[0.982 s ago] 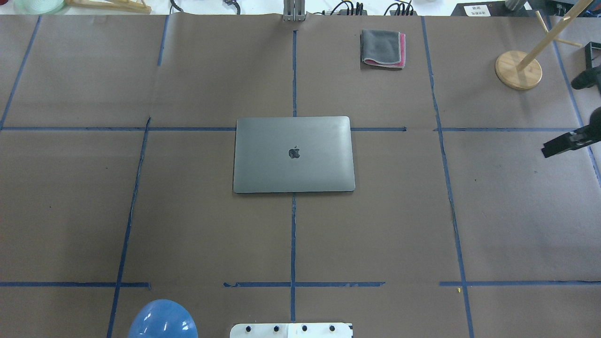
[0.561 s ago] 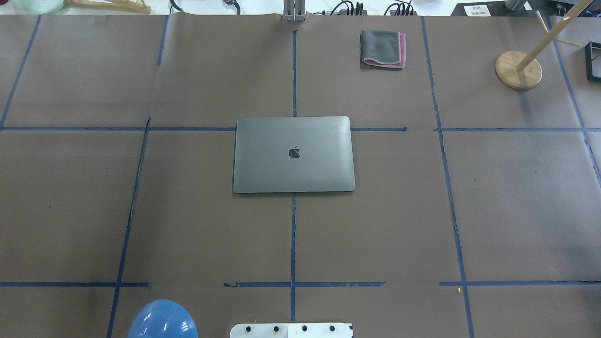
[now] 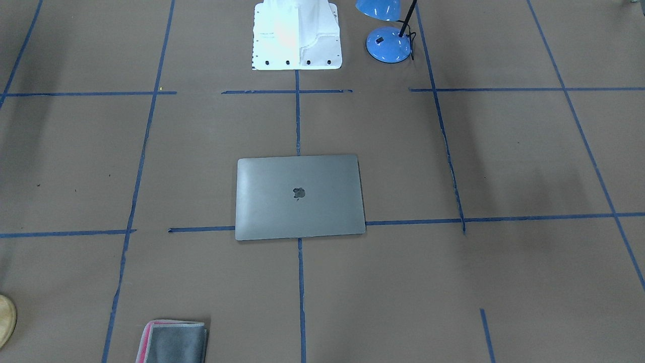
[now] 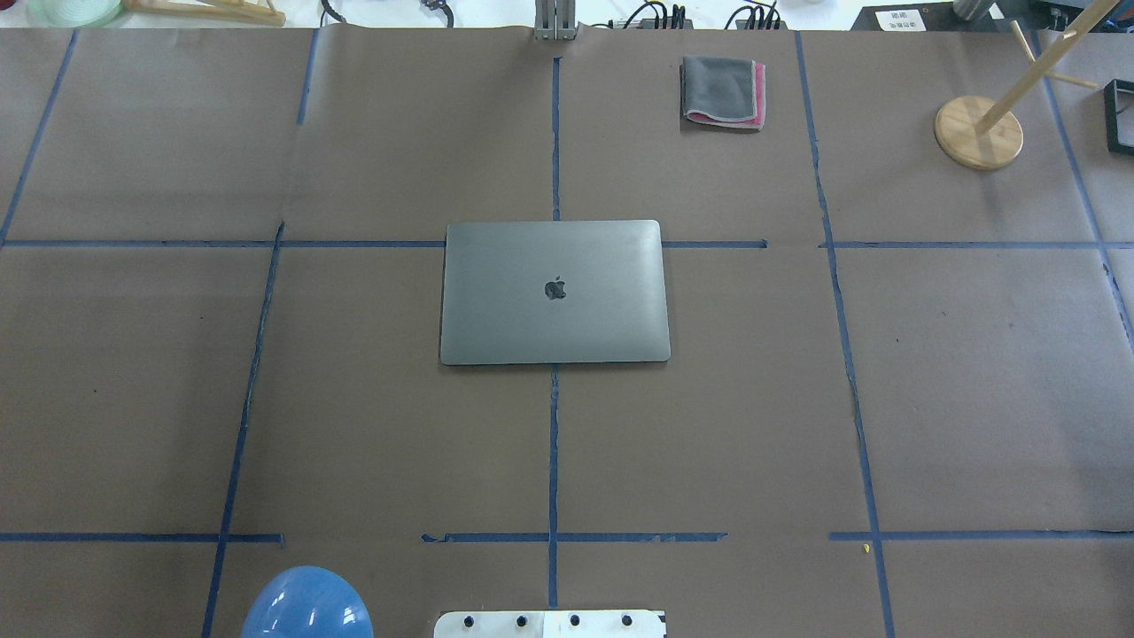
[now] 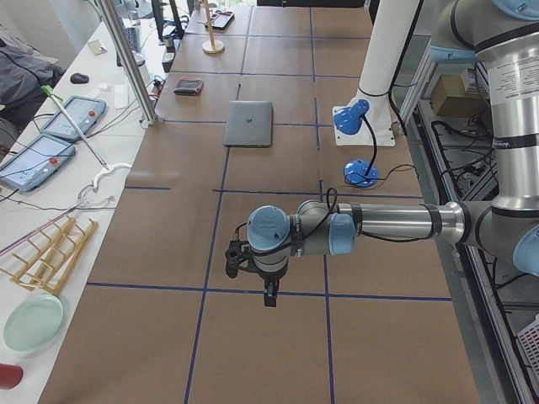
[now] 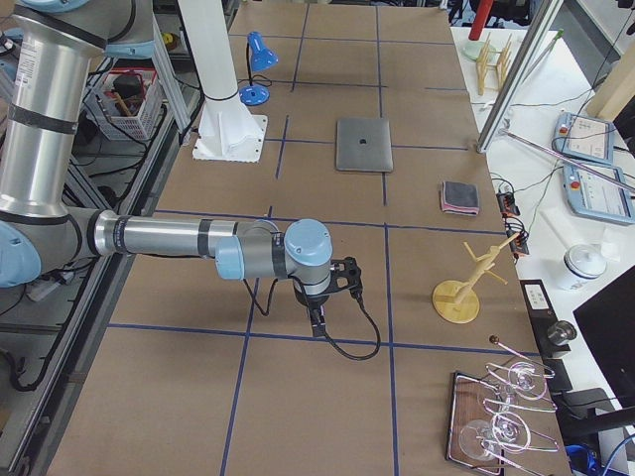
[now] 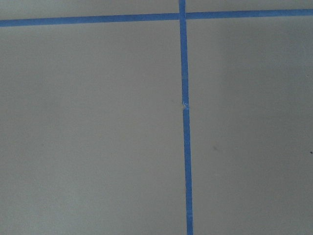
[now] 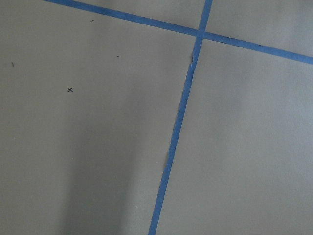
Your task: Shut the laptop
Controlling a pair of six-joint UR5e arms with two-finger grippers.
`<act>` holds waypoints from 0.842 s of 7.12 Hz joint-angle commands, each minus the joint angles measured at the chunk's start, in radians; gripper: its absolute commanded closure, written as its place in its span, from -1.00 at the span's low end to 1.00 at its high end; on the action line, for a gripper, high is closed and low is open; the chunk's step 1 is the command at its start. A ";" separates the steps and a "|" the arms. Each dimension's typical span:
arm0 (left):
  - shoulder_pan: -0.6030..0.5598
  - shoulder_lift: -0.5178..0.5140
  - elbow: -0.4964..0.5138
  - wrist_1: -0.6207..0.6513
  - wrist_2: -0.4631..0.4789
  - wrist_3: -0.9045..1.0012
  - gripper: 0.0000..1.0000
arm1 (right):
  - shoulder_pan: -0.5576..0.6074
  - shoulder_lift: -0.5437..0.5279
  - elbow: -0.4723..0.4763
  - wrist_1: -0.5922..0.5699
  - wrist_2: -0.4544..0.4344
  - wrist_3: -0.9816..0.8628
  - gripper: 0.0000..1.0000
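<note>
The space-grey laptop lies flat in the middle of the table with its lid down and the dark apple logo facing up. It also shows in the front-facing view and both side views. My left gripper hangs over bare table far from the laptop, toward the table's left end. My right gripper hangs over bare table toward the right end. Both show only in the side views, so I cannot tell whether they are open or shut. The wrist views show only brown paper and blue tape.
A folded grey-pink cloth lies at the far side. A wooden stand is at the far right. A blue lamp and the white robot base are at the near edge.
One second ago the right gripper showed at the right edge of the overhead view; it has since moved out of that view. The laptop has not moved.
</note>
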 commanded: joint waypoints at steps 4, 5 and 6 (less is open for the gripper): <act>0.003 -0.004 -0.007 -0.004 0.010 0.002 -0.99 | 0.002 -0.002 0.000 0.002 0.004 0.063 -0.99; 0.003 -0.004 -0.008 -0.006 0.008 0.003 -0.99 | 0.002 -0.004 -0.001 0.002 0.004 0.063 -0.99; 0.004 -0.005 -0.008 -0.004 0.010 0.002 -0.99 | 0.002 -0.004 -0.001 0.002 0.004 0.063 -0.99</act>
